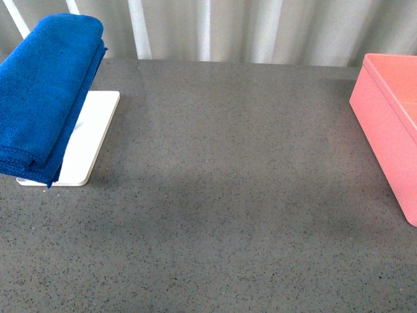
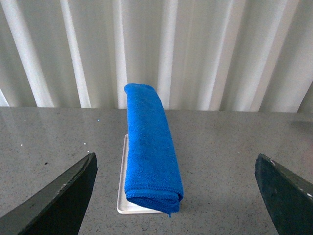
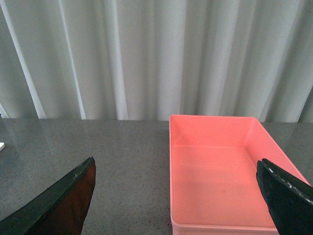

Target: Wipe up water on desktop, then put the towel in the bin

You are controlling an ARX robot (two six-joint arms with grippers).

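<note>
The folded blue towel point(image 1: 45, 91) lies at the far left of the speckled grey desktop point(image 1: 234, 195), raised over a flat white tray point(image 1: 85, 140). In the left wrist view the towel point(image 2: 149, 152) sits lengthwise ahead, and my left gripper point(image 2: 176, 191) stands open short of it, nothing between its fingers. The salmon-pink bin point(image 1: 391, 124) stands at the right edge of the desktop. The bin point(image 3: 220, 171) shows empty in the right wrist view, with my right gripper point(image 3: 178, 196) open just before its near wall. Neither arm shows in the front view. I cannot make out any water.
A white corrugated wall point(image 1: 228, 29) runs along the back edge of the desktop. The white tray point(image 2: 124, 196) pokes out under the towel's near end.
</note>
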